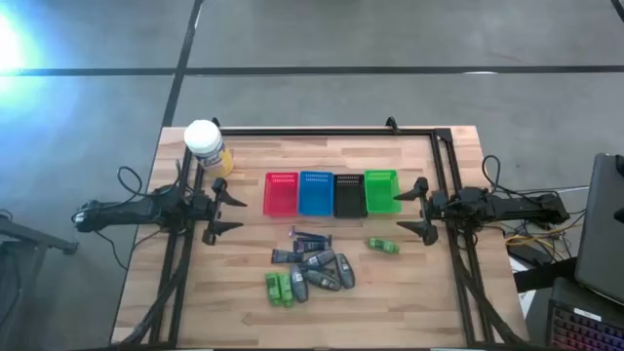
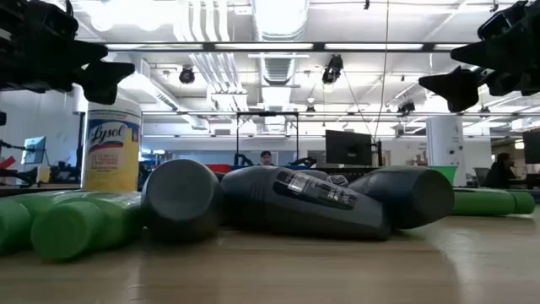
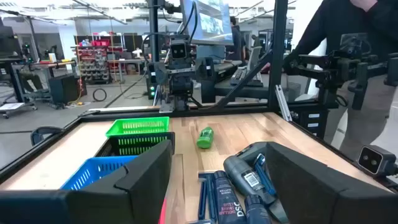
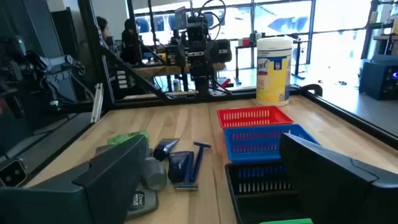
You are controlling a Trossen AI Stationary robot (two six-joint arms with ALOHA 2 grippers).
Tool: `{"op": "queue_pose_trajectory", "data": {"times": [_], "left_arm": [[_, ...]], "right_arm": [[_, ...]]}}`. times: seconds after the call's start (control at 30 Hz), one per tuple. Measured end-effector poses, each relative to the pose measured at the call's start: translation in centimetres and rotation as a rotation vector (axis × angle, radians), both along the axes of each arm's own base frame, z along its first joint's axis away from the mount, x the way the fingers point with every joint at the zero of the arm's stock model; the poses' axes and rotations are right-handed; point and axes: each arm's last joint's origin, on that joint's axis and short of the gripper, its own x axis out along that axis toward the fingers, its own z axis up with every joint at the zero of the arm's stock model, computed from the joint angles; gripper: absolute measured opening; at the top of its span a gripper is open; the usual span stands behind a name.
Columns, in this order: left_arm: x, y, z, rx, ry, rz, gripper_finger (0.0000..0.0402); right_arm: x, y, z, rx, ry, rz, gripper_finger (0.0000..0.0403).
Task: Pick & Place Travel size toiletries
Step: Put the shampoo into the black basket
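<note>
Looking down, toiletries [image 1: 310, 270] lie heaped below four baskets [image 1: 331, 193]; wrist views show those baskets bare; left gripper [image 1: 229, 213] and right gripper [image 1: 413, 212] hang spread, holding nothing.

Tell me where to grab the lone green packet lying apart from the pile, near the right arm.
Probably take the green packet across its narrow middle, coming straight down with the open right pincer. It lies flat with bare wood all round, well apart from the pile.
</note>
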Motion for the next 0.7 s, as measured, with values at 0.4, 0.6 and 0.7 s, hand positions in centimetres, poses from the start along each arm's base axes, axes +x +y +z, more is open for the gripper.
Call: {"op": "queue_pose_trajectory", "data": {"times": [0.4,0.6,0.7], "left_arm": [[0.0,0.2,0.4,0.047,-0.053,0.064,0.0264],[-0.1,0.2,1.6,0.002,-0.174,0.082,0.0264],[-0.3,0.3,2.3,-0.067,-0.243,0.081,0.0264]], "right_arm": [[0.0,0.0,0.0,-0.002,0.0,0.0,0.0364],[0.0,0.0,0.0,-0.002,0.0,0.0,0.0364],[0.0,0.0,0.1,-0.041,-0.014,-0.001,0.0364]]}}
